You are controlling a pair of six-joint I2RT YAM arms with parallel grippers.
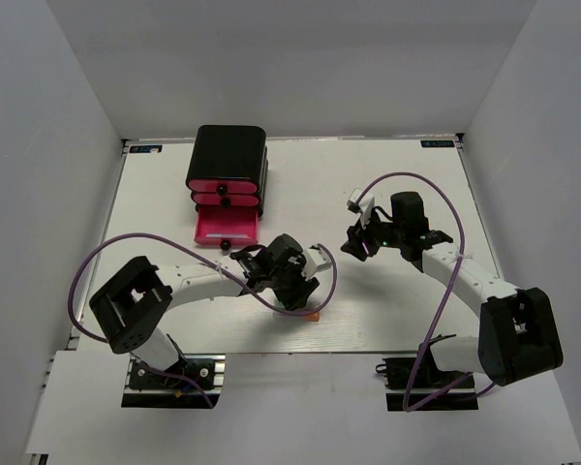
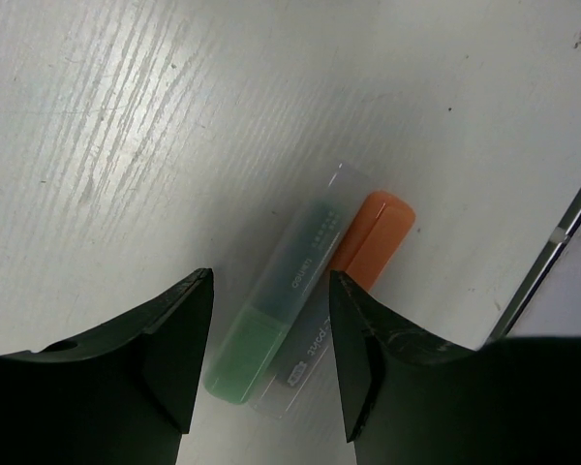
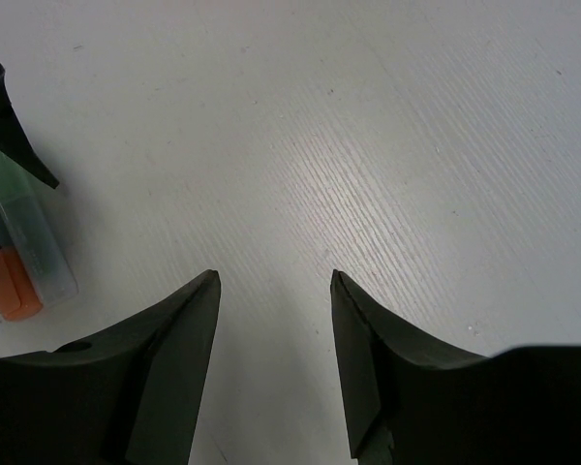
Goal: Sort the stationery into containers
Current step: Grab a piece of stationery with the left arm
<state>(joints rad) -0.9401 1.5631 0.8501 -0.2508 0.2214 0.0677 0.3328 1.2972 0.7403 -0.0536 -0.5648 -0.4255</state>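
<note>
A green stick [image 2: 276, 315] and a grey stick with an orange tip [image 2: 373, 237] lie side by side on the white table. My left gripper [image 2: 271, 281] is open and hovers over them, one jaw on each side, not touching them. In the top view it is near the table's front [image 1: 300, 295], with the orange tip [image 1: 313, 316] and a pale green end showing. Both sticks also show at the left edge of the right wrist view [image 3: 24, 228]. My right gripper [image 3: 274, 279] is open and empty over bare table [image 1: 356, 244]. The other sticks and the white block are out of view.
The black box with pink drawers [image 1: 229, 160] stands at the back left. Its bottom drawer [image 1: 227, 231] is pulled out toward me. The table's front edge [image 2: 552, 242] runs just beyond the sticks. Purple cables loop over both arms.
</note>
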